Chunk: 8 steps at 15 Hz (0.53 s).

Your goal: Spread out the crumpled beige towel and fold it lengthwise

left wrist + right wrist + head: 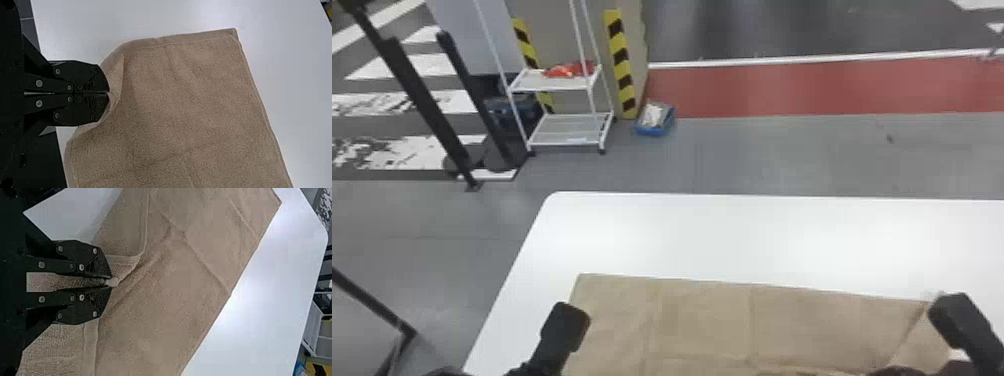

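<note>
The beige towel [702, 320] runs lengthwise left to right, pinched by the left gripper [565, 320] and right gripper [950, 314]; a blue bin [654, 131] holds something white [653, 115].

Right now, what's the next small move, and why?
Probably ease the left gripper and right gripper slightly apart to tension the towel before folding: both pinch it, its edge curls up at the left one, and creases run off the right one.
</note>
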Each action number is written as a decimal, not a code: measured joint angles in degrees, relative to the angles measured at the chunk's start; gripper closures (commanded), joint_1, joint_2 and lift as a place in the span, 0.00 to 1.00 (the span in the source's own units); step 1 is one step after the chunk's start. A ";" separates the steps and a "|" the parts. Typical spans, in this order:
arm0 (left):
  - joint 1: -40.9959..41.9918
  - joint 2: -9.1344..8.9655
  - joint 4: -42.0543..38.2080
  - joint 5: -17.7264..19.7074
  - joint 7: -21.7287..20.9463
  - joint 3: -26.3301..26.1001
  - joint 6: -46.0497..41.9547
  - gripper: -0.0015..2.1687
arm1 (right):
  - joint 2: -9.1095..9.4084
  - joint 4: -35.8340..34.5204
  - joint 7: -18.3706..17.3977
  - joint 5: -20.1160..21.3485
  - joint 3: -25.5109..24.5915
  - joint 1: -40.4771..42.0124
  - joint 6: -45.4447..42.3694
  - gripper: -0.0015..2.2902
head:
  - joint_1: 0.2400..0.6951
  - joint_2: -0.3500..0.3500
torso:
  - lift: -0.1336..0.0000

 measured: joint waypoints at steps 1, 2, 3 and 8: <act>-0.05 0.00 -0.06 -0.13 0.00 0.00 0.00 0.96 | -0.69 0.52 -0.03 -1.36 -2.11 0.26 -0.92 0.44 | 1.00 0.59 | 1.00; -0.12 0.00 -0.12 -0.23 0.00 -0.04 0.00 0.96 | -1.28 1.25 -0.06 -2.57 -3.89 0.48 -2.19 0.44 | 1.00 0.56 | 1.00; -0.19 -0.02 -0.14 -0.34 0.00 -0.16 0.00 0.96 | -1.86 2.40 -0.22 -3.59 -5.82 0.64 -4.00 0.44 | 1.00 0.53 | 1.00; -1.23 -0.22 -0.09 -1.58 0.16 -2.44 0.00 0.96 | -3.55 5.22 -0.59 -6.22 -12.83 0.97 -9.05 0.44 | 1.00 0.32 | 1.00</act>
